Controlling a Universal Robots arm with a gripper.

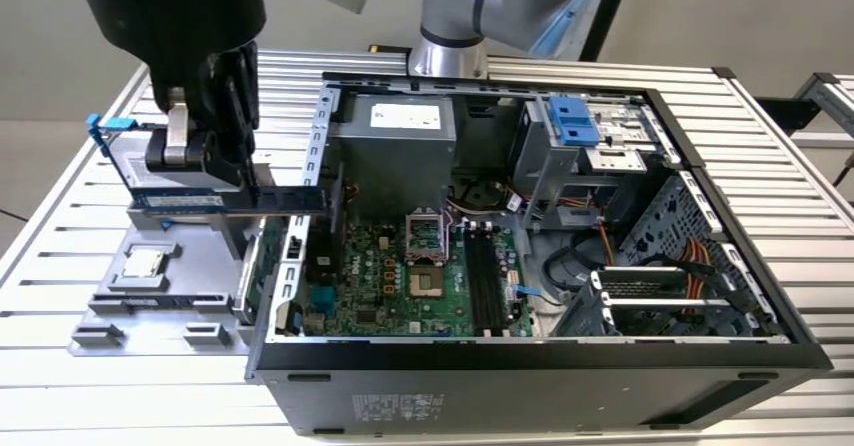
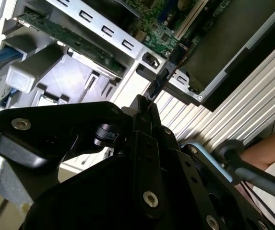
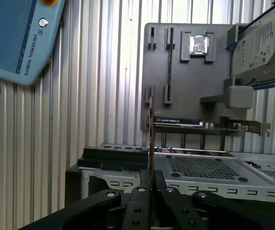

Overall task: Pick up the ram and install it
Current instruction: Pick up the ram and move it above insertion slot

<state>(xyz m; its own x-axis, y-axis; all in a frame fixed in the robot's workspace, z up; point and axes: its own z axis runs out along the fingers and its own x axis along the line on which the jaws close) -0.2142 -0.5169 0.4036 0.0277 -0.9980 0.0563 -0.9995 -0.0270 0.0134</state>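
At the upper left of the exterior view, the tool [image 1: 200, 178] is gripping the ram [image 1: 287, 199] in a narrow pinch. The blue stick is hanging level over the grey tray [image 1: 147, 311] on the slatted surface [image 1: 54, 241] — just beside the open computer case [image 1: 534, 366].

One ram [image 1: 287, 199], one computer case [image 1: 534, 358]

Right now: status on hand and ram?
Hand shut on ram. Ram level, above tray, outside case. Case side wall stands between ram and board slots.
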